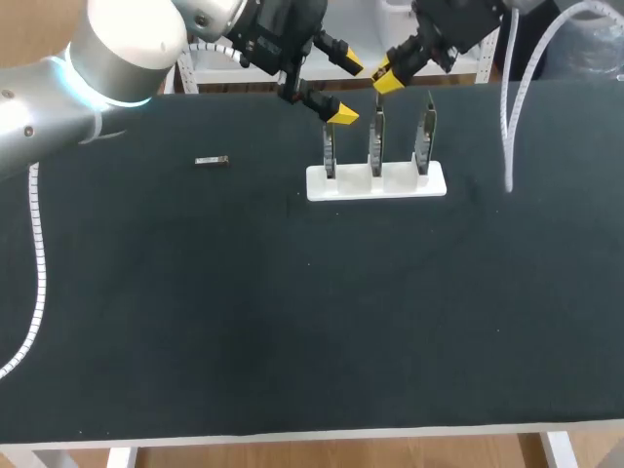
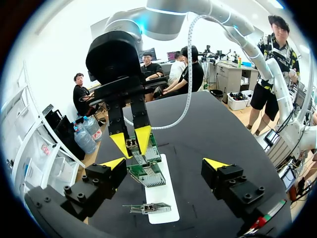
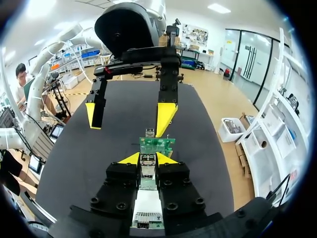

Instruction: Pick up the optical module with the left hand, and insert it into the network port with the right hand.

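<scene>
Insertion step, I judge: my right pincer (image 3: pixel 146 158) clamps the optical module (image 3: pixel 147 173) by the network port (image 1: pixel 376 132); my left pincer (image 2: pixel 165 163) gapes empty. Next, press it straight in.

Left arm (image 1: pixel 117 49): silver-white rounded casing, cyan light ring, white ribbed cable alongside. Right arm (image 2: pixel 198 7): same finish. Both jaws: black blocks, round black screws, yellow wedge tips.

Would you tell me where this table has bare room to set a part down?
The near half of the table is bare, also the strip between the loose module and the white holder. Crowded: over the boards, where the open left gripper and the right gripper, shut on an optical module, meet.
</scene>
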Robot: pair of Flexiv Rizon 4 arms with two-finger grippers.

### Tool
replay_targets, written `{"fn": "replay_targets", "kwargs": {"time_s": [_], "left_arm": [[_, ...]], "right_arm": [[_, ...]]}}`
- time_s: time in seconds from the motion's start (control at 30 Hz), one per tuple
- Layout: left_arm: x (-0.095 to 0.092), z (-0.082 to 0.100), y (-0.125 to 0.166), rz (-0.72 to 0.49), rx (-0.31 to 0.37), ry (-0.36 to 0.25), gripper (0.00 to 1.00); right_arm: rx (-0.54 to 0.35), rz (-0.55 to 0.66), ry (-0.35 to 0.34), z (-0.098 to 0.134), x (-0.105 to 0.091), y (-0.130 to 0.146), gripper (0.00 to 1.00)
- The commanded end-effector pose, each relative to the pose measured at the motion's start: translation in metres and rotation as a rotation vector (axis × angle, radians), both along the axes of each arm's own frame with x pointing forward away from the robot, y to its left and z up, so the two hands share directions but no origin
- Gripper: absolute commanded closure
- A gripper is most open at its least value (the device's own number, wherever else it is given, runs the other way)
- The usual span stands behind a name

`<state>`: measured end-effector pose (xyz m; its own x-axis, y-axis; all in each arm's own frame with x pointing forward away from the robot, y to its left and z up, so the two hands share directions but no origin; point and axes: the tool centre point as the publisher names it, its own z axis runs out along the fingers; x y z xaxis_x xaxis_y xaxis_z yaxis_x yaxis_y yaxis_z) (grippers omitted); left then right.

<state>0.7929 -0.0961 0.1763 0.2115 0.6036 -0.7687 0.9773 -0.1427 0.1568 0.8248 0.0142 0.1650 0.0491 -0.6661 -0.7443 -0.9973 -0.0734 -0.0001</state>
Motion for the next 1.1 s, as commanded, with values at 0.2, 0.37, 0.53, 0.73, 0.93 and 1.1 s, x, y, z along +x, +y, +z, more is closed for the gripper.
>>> {"fn": "replay_targets", "kwargs": {"time_s": [0.2,0.37,0.53,0.73,0.93,1.1], "left_arm": [[0.0000,0.0002,-0.0003,-0.001,0.003,-0.001,0.00],[0.0000,0.0002,-0.0003,-0.001,0.003,-0.001,0.00],[0.0000,0.0002,-0.0003,-0.001,0.003,-0.001,0.00],[0.0000,0.0002,-0.0003,-0.001,0.003,-0.001,0.00],[0.0000,0.0002,-0.0003,-0.001,0.003,-0.001,0.00],[0.0000,0.0002,-0.0003,-0.001,0.003,-0.001,0.00]], "right_arm": [[0.009,-0.010,0.002,-0.0033,-0.0039,-0.0034,1.00],[0.010,0.002,0.000,-0.0034,-0.0038,-0.0016,1.00],[0.007,0.007,-0.012,0.0008,-0.0049,0.0005,1.00],[0.005,0.007,-0.006,-0.0012,-0.0056,-0.0009,1.00],[0.004,0.005,0.004,-0.0042,-0.0062,-0.0007,1.00],[0.002,-0.001,0.006,-0.0050,-0.0059,-0.0019,1.00]]}}
